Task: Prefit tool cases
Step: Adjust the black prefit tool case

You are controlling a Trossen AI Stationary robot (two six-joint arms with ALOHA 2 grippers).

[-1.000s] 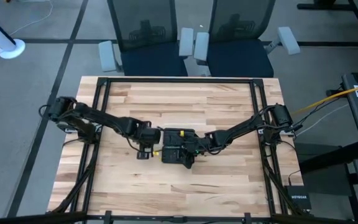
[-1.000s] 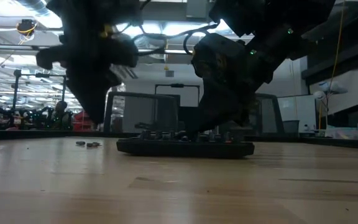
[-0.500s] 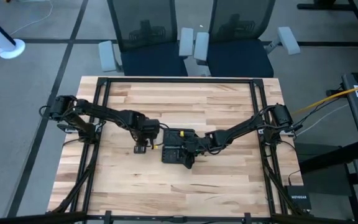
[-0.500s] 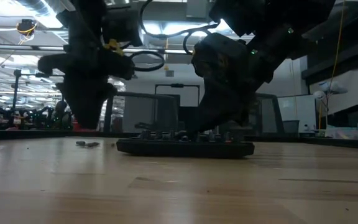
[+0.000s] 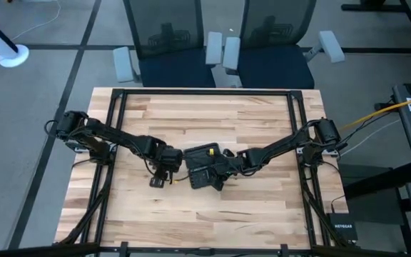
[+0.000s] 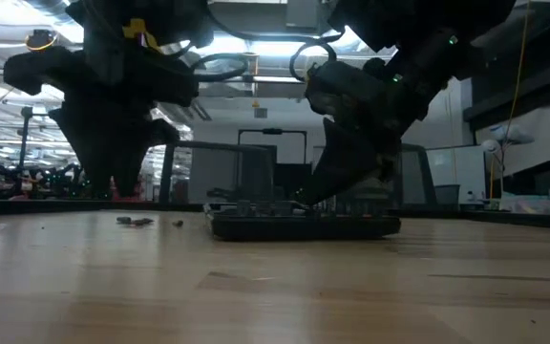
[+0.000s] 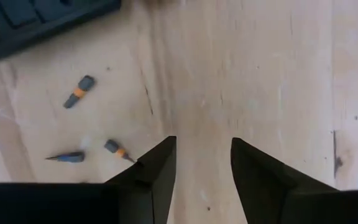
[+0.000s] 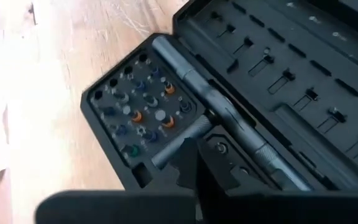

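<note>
The black tool case (image 5: 202, 165) lies open and flat at the table's middle. In the right wrist view it shows a grid of small bits (image 8: 143, 118), a metal driver handle (image 8: 229, 118) and a slotted half (image 8: 303, 68). My right gripper (image 8: 205, 163) is shut and comes down onto the case from its right. My left gripper (image 7: 202, 152) hangs open over bare wood just left of the case (image 7: 36, 22), pointing down, with nothing between its fingers. Three loose bits (image 7: 78, 92) lie on the wood beside it. My right gripper has its shut fingers (image 8: 213, 171) set down on the inside of the case, in the recess (image 8: 219, 149) next to the driver handle and the bit grid. The fingers slant down from the table's right. The case rests flat on the table (image 6: 304, 227).
Loose bits (image 6: 137, 222) and one more (image 6: 178, 224) lie left of the case. Black frame rails (image 5: 116, 135) run along the table's left and right sides. A black NETGEAR box (image 5: 343, 230) sits off the right edge. Bare wood (image 5: 205, 221) spreads toward the near edge.
My left gripper has opened, swung briefly toward the far edge and come back toward the near left. A small bit now lies on the wood beside the case where none was before. The case has turned a little and shifted slightly under my right gripper.
</note>
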